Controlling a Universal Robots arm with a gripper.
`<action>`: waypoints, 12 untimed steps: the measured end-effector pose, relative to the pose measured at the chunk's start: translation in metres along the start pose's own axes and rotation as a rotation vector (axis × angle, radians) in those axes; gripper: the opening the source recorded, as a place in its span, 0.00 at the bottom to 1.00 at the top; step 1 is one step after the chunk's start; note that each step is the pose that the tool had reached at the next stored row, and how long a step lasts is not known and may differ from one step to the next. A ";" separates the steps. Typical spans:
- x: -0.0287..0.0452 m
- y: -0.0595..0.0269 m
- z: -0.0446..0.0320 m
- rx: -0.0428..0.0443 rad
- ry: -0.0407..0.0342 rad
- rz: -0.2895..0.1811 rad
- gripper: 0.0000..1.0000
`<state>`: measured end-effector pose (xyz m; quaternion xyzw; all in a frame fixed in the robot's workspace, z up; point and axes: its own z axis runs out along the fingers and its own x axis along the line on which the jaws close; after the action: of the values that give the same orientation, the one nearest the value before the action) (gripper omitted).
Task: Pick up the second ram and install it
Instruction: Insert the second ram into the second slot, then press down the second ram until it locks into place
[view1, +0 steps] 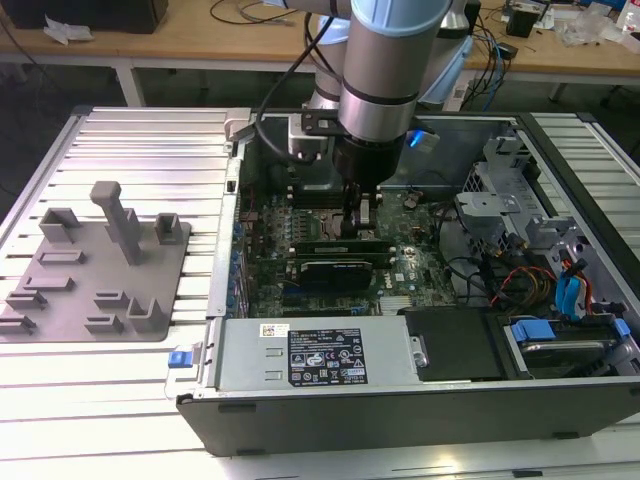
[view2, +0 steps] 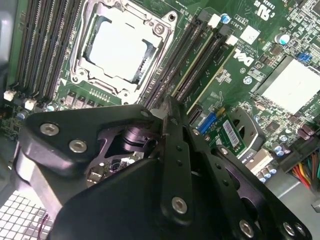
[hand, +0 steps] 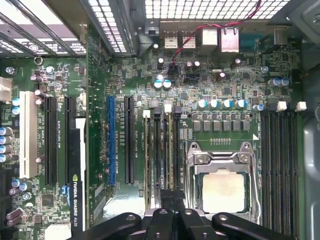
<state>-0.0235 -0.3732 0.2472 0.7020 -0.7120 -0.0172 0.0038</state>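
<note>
My gripper reaches down into the open computer case, onto the memory slots beside the processor socket. In both wrist views its black fingers meet over one slot. The second ram, a narrow green stick, stands in that slot and runs out from under the gripper. It shows again as a green edge leading away from the gripper. The gripper is shut on the stick's top edge. Another stick sits two slots over. The gripper body hides the ram's near end.
A black expansion card lies in the case just in front of the memory slots. More empty slots flank the socket's other side. Drive cage and cables fill the exterior view's right. A grey fixture tray rests outside the case on the left.
</note>
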 end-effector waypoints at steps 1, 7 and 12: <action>0.0003 0.0001 0.0000 0.0004 -0.0104 0.000 0.08; 0.0003 0.0000 0.0000 0.0003 -0.0127 0.000 0.08; 0.0003 0.0000 0.0000 0.0003 -0.0134 0.000 0.08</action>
<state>-0.0235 -0.3736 0.2472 0.7020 -0.7118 -0.0218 -0.0011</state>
